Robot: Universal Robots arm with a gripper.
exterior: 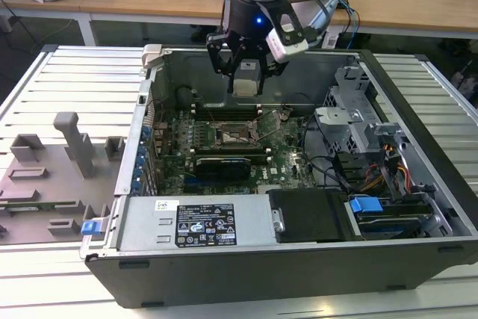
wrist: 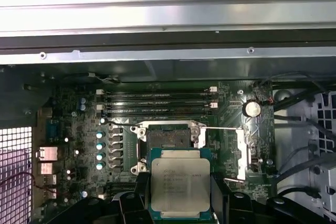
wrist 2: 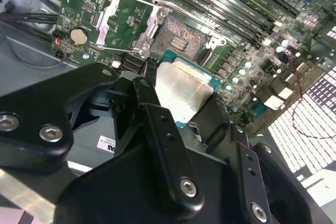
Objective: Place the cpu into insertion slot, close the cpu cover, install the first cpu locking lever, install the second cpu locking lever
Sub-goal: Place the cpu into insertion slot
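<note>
My gripper [exterior: 246, 82] hangs inside the open computer case, shut on the cpu [wrist: 180, 184], a flat square chip with a dull silver top, also seen in the second wrist view [wrist 2: 184, 90]. Black fingers [wrist: 137, 187] press on two opposite edges of the chip. The chip is held above the motherboard, overlapping one edge of the insertion slot [wrist: 169, 141], which stands open with its contact field bare. The cpu cover [wrist: 242, 150] is flipped open beside the slot and shows in the second wrist view [wrist 2: 118, 22]. A thin locking lever [wrist: 220, 128] is released and sticks out.
Black memory sticks [wrist: 157, 98] lie just beyond the slot. A metal drive cage [exterior: 358, 121] with cables fills the case at the exterior view's right. The power supply [exterior: 194, 222] lies along the near wall. A grey fixture [exterior: 67, 147] stands outside at the exterior view's left.
</note>
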